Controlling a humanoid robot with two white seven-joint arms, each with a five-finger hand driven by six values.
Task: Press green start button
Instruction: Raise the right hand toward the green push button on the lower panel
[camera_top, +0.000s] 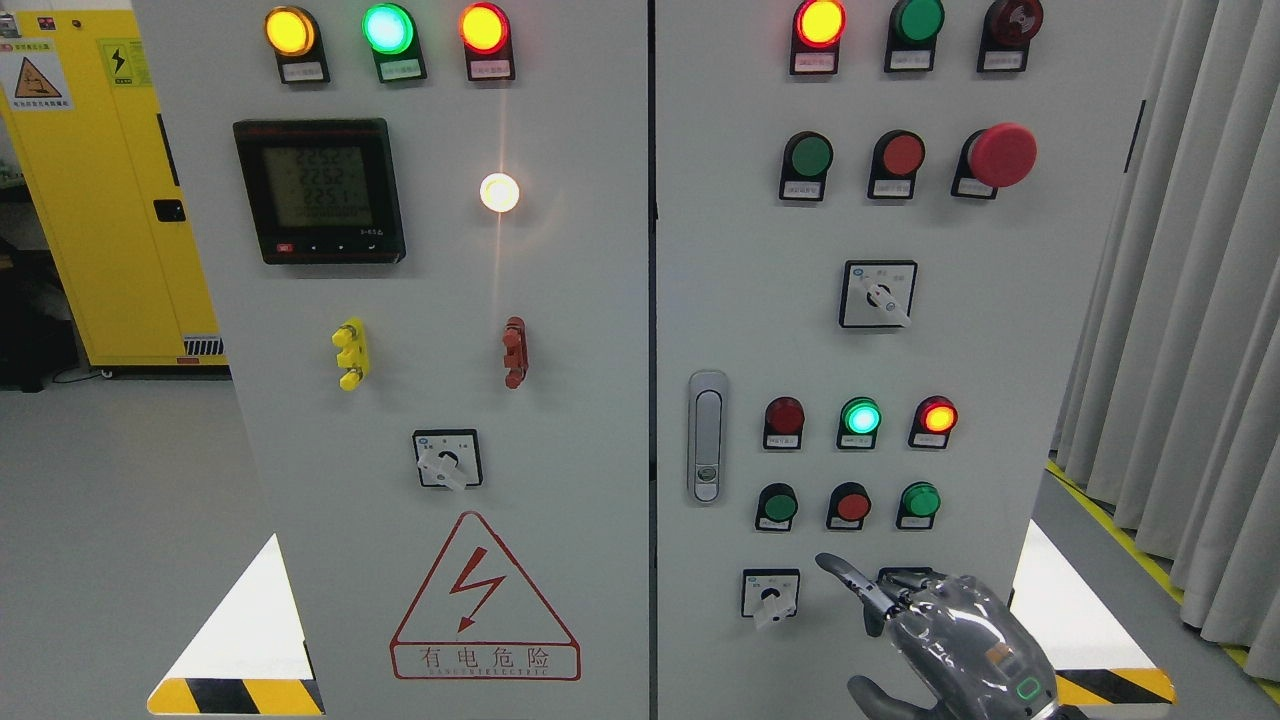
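The right hand (950, 630), index finger extended and the other fingers curled on nothing, points up-left toward the green button (778, 506) above it.

Right robot hand (935, 630): enters at lower right, raised, back toward the viewer. Index finger (845, 575) extended up-left; other fingers curled. Left arm out of sight.

**Access check: lower right panel**

I am seeing open panel face lying between my right hand (940, 620) and the button row (851, 505) above. A rotary switch (771, 595) is projecting left of the extended finger; the door handle (707, 437) is standing farther left.
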